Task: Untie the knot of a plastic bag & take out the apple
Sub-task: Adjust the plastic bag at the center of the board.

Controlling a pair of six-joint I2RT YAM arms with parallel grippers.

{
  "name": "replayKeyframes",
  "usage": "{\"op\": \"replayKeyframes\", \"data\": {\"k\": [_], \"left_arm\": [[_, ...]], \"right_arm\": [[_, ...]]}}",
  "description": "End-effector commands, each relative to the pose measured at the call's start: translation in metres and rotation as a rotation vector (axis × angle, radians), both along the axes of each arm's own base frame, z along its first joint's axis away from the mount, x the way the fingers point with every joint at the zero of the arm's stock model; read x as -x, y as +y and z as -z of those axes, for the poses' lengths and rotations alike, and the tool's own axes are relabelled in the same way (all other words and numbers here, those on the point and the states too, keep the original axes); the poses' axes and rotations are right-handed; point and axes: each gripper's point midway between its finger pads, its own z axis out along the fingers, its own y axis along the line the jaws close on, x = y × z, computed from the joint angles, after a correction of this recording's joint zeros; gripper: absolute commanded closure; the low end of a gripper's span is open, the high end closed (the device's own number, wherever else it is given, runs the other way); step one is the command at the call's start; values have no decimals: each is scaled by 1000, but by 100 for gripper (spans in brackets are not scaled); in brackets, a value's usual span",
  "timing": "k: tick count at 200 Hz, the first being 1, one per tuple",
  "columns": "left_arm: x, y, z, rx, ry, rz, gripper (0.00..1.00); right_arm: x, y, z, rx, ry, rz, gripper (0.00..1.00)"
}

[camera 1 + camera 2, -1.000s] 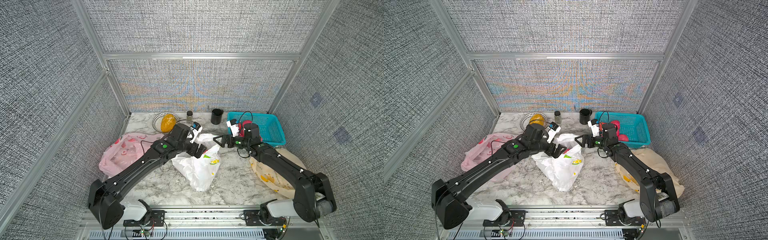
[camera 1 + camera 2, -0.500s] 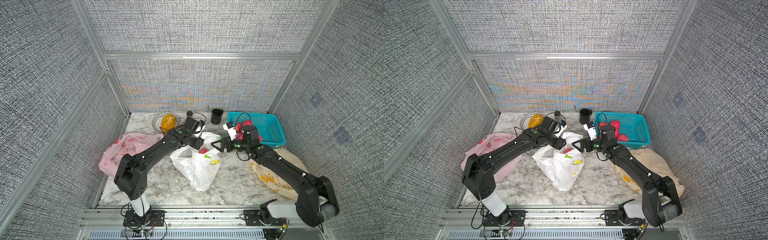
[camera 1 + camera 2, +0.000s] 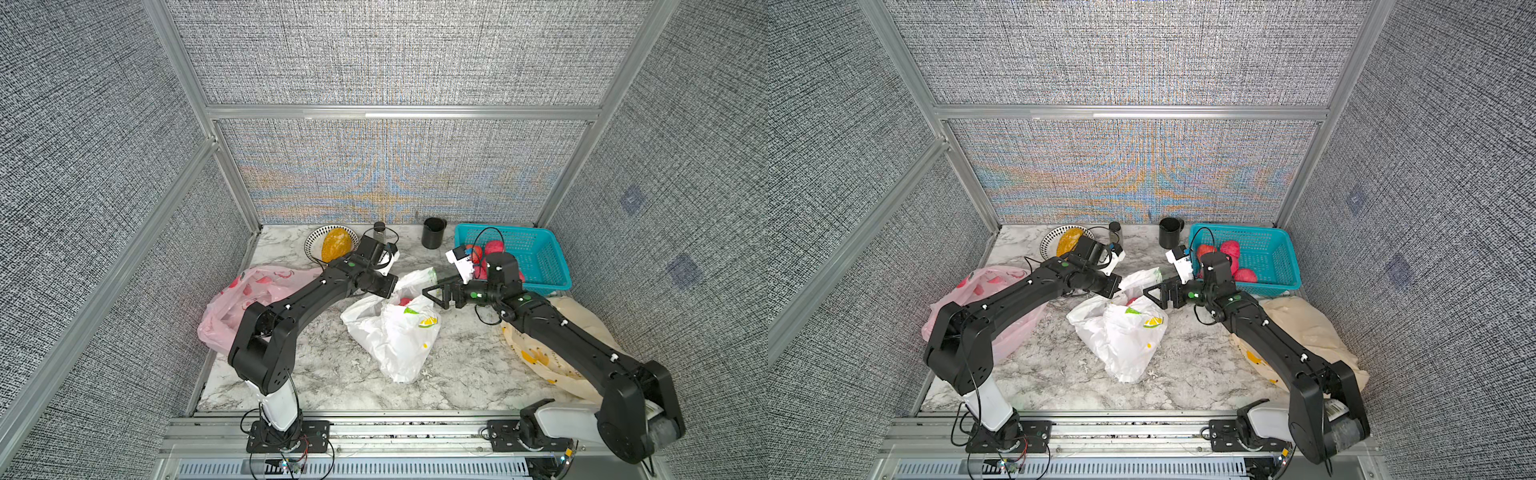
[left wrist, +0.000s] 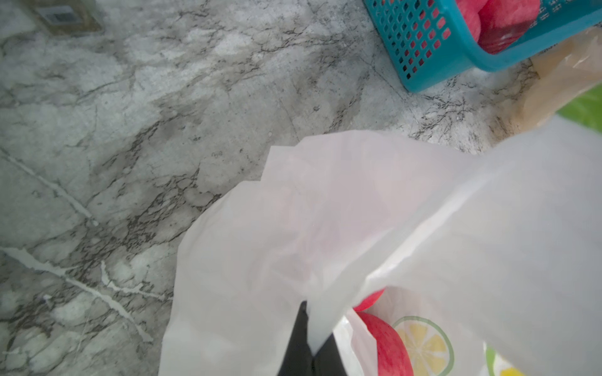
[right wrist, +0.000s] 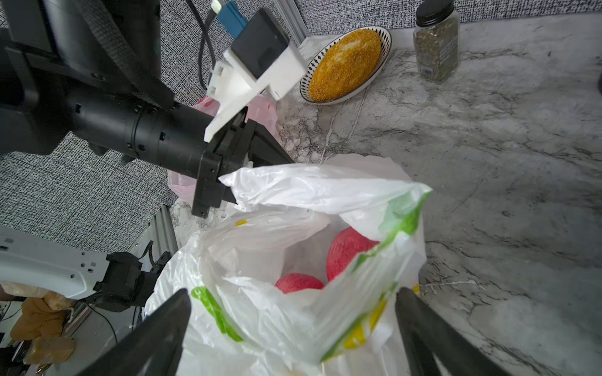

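A white plastic bag [image 3: 395, 336] [image 3: 1125, 336] with lemon prints lies mid-table, its mouth gaping; the knot is out of view. Red apples [image 5: 348, 250] [image 4: 387, 345] show inside it, and one apple [image 3: 405, 301] peeks out in a top view. My left gripper [image 4: 313, 328] [image 3: 384, 286] [image 3: 1113, 286] is shut on the bag's far rim flap [image 5: 293, 185], holding it up. Just off the bag's right side, my right gripper [image 5: 293, 293] [image 3: 434, 294] [image 3: 1154, 294] stands open, its fingers straddling the near rim without touching it.
A teal basket [image 3: 548, 286] with red apples stands back right, behind the right arm. A pink bag [image 3: 249, 291] lies left and a beige bag [image 3: 582, 316] right. A bowl [image 3: 311, 245], spice jar [image 3: 379, 230] and black cup [image 3: 433, 232] line the back.
My left gripper went from open to shut on the bag's rim flap, and the left arm's elbow folded back and up. The right gripper edged toward the front of the table, still open.
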Motion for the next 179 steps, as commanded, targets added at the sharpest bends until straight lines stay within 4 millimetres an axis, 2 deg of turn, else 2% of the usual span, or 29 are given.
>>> {"op": "replayKeyframes", "data": {"k": [1, 27, 45, 69, 86, 135, 147, 162, 169, 179], "left_arm": [[-18, 13, -11, 74, -12, -134, 100], [-26, 32, -21, 134, -13, -246, 100], [-26, 36, -31, 156, -14, -283, 100], [-24, 37, -46, 227, -3, -331, 100], [-21, 33, -52, 279, 23, -342, 100], [-14, 35, -55, 330, 62, -384, 100], [-13, 37, -57, 333, 57, -395, 100], [-12, 43, -59, 325, 45, -418, 100], [-12, 47, -59, 322, 40, -431, 100], [-13, 55, -59, 317, 31, -461, 100]], "right_arm": [[2, -4, -4, 8, -8, 22, 2], [11, -6, -18, 2, -55, 26, 2], [18, 1, -31, 42, -115, 23, 2], [31, 30, -51, 54, -193, -48, 2], [39, 58, -56, 64, -222, -114, 2], [57, 136, -29, 222, -265, -240, 2], [58, 143, -18, 244, -252, -251, 2], [58, 143, 10, 310, -196, -259, 5], [59, 140, 25, 354, -163, -265, 9], [63, 134, 43, 408, -122, -279, 20]]}}
